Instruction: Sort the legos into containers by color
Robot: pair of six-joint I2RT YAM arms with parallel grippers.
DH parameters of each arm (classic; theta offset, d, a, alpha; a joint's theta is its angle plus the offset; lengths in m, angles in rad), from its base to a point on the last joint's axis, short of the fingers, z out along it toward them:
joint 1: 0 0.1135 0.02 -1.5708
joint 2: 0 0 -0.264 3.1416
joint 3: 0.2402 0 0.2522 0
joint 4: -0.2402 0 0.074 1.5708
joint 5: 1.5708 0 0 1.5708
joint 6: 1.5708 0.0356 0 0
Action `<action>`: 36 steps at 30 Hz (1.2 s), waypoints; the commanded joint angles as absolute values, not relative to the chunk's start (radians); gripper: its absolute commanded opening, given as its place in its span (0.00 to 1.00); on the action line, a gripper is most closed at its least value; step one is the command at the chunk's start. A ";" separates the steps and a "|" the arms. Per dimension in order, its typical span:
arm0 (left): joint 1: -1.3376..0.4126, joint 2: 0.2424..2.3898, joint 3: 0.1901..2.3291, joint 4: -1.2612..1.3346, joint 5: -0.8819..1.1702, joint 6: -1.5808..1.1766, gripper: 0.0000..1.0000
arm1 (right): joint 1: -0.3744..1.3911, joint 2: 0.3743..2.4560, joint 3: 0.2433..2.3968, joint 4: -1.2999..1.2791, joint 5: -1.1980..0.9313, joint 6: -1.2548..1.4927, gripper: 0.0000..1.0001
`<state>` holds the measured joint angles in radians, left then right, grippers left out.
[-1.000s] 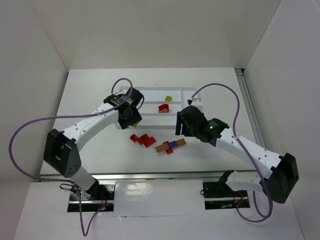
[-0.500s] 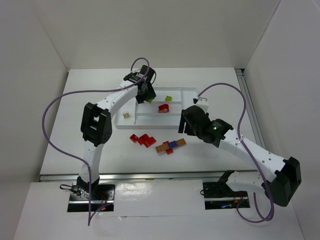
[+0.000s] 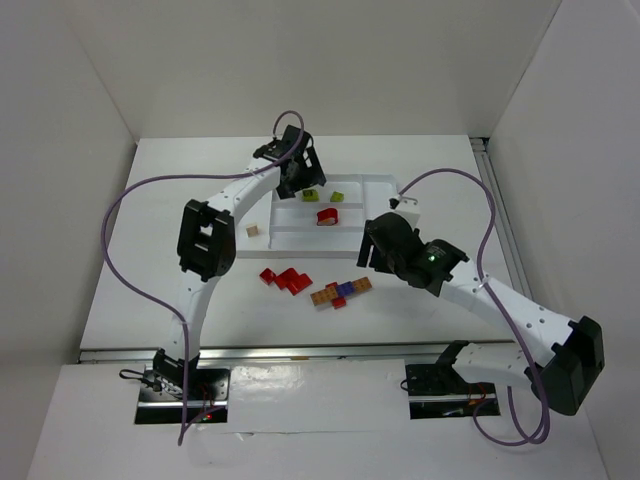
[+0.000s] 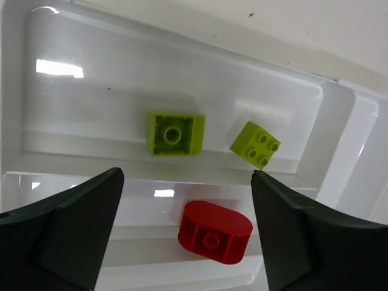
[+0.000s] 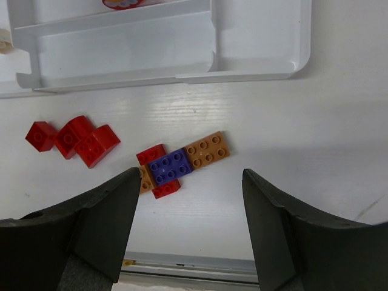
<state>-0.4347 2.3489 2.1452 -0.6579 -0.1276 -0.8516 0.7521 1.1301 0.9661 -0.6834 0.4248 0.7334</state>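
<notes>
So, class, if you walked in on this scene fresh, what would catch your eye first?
The open left gripper hangs over the white tray, two lime green bricks in its far compartment, a red rounded brick in the next. Loose on the table, a red cluster and a red-purple-orange strip lie near the open right gripper.

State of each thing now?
left hand: open, empty
right hand: open, empty
left lime green brick: in tray, far compartment, underside up
right lime green brick: same compartment, studs up
red rounded brick: next compartment
tan brick: in tray, left section
red bricks: loose on table
orange, purple, red cluster: loose on table
</notes>
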 commanded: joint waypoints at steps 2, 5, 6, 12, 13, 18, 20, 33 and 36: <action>-0.436 2.300 2.172 -0.611 -0.092 -0.792 0.99 | 0.747 1.094 0.943 -0.706 0.437 0.767 0.75; -0.436 2.185 2.088 -0.620 -0.161 -0.743 0.97 | 0.747 1.094 0.943 -0.695 0.437 0.758 0.75; -0.449 2.146 2.018 -0.630 -0.179 -0.732 0.95 | 0.747 1.104 0.943 -0.686 0.427 0.758 0.75; -0.517 1.760 1.605 -0.630 -0.291 -0.721 0.80 | 0.747 1.114 0.923 -0.652 0.416 0.729 0.75; -0.517 1.723 1.491 -0.640 -0.291 -0.739 0.80 | 0.747 1.114 0.914 -0.643 0.416 0.729 0.75; -0.526 1.554 1.214 -0.704 -0.276 -0.951 0.80 | 0.747 1.144 0.914 -0.634 0.396 0.718 0.75; -0.526 1.502 1.114 -0.695 -0.267 -1.030 0.80 | 0.747 1.144 0.914 -0.624 0.385 0.709 0.75; -0.517 1.684 1.081 -0.592 -0.164 -1.063 0.82 | 0.747 1.146 0.925 -0.644 0.408 0.699 0.75; -0.517 1.698 1.068 -0.592 -0.204 -1.087 0.78 | 0.747 1.146 0.916 -0.644 0.399 0.699 0.75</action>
<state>-0.5224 1.6817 1.0584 -0.6029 -0.1810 -1.0500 0.7521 1.1553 0.9100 -0.6582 0.3817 0.7086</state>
